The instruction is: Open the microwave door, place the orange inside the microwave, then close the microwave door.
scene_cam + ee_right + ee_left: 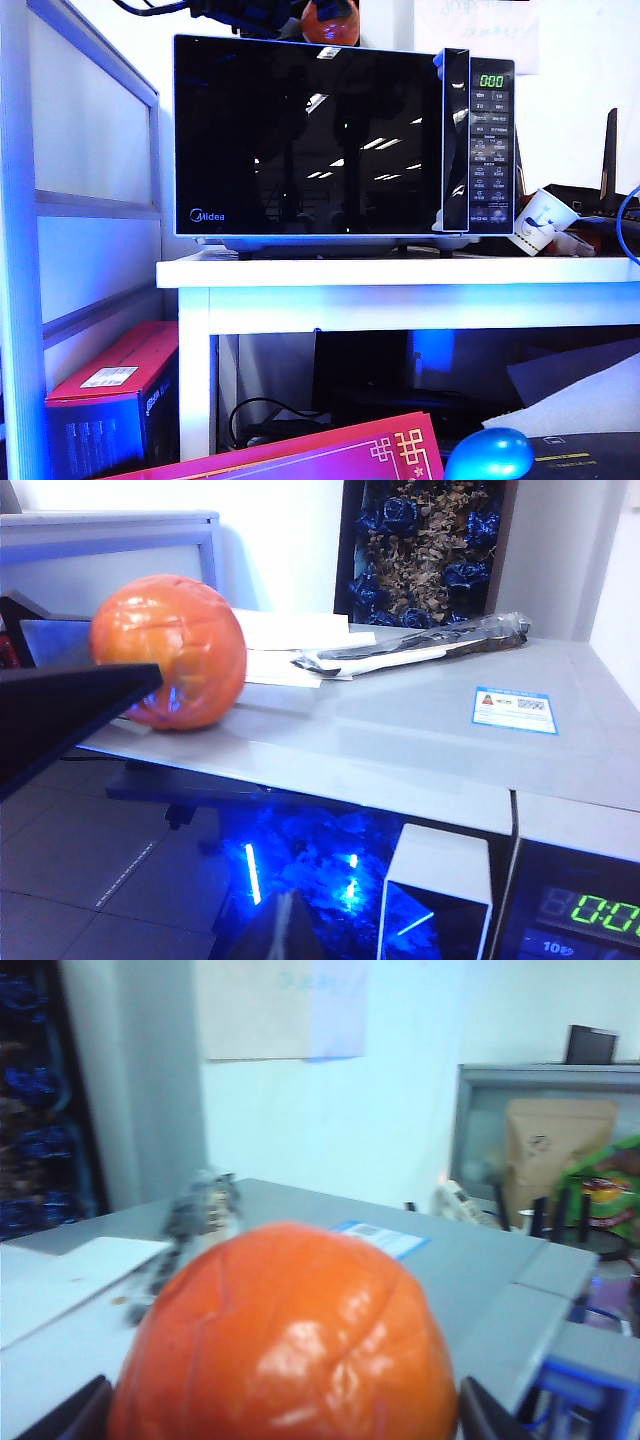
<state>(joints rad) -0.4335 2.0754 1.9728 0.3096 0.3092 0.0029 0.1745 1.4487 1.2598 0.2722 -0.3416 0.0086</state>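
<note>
Exterior view shows the microwave standing on a white table, its door closed, the glossy black glass mirroring ceiling lights, the green display lit at the top of the button panel. The orange sits on the microwave's roof, near the middle, with dark arm parts just beside it at the top edge of the picture.

Left wrist view: the orange fills the foreground, resting on the grey top of the oven, and the left gripper stands spread wide with one dark fingertip on each side of the fruit — whether the pads touch the skin cannot be told.

Right wrist view looks along the roof from above the door's handle edge; the orange lies well apart from a blue-and-white sticker (a plastic-wrapped item lies behind). The right gripper shows only as a dark tip low in the picture, pinched together and empty, over the door front.
</note>
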